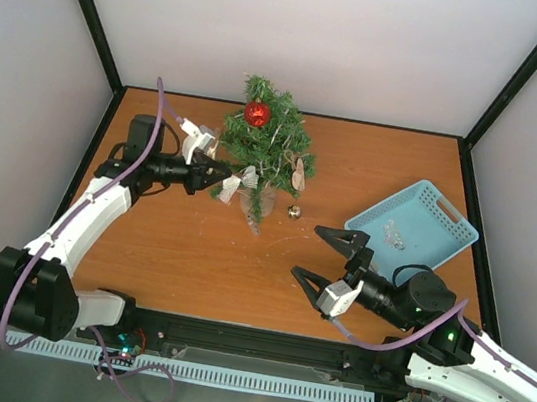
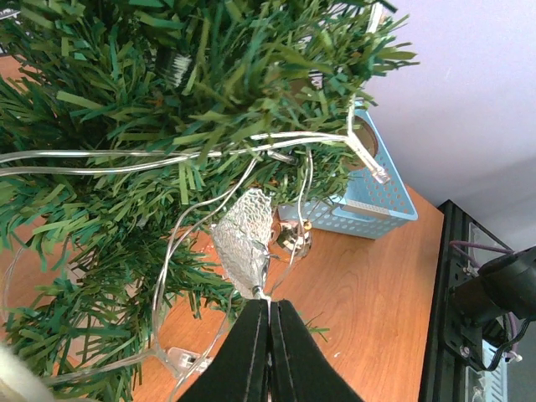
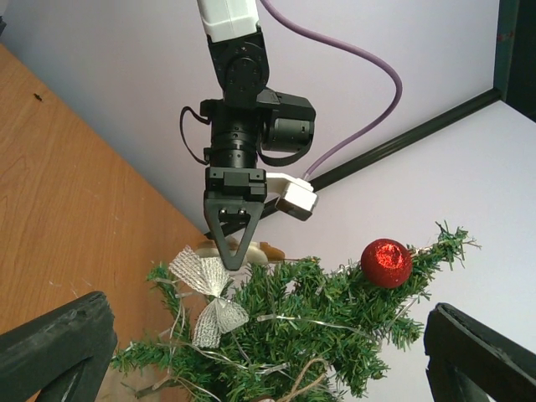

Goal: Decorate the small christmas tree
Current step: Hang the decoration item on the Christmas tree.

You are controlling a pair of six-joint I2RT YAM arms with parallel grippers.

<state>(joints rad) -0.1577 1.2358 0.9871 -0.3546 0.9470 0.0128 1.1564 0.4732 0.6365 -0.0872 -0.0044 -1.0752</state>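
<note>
Left of centre, left gripper (image 1: pixel 227 169) pinched shut on a silver mesh ribbon bow (image 1: pixel 230 187). Upper centre, small bushy green christmas tree (image 1: pixel 270 139), upright on its base, tip toward the frame's top. Lower right, right gripper (image 1: pixel 305 251) spread wide, empty. Beneath, orange-brown wooden table (image 1: pixel 171 247); behind, pale grey walls (image 1: pixel 305 25).

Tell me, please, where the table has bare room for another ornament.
Bare wooden tabletop lies in front of the small green christmas tree, between the left arm and the open right gripper. Another patch sits behind the pale blue perforated plastic basket, at the back right. Crowded around the tree: left gripper shut on silver mesh bow, small gold bell.
</note>
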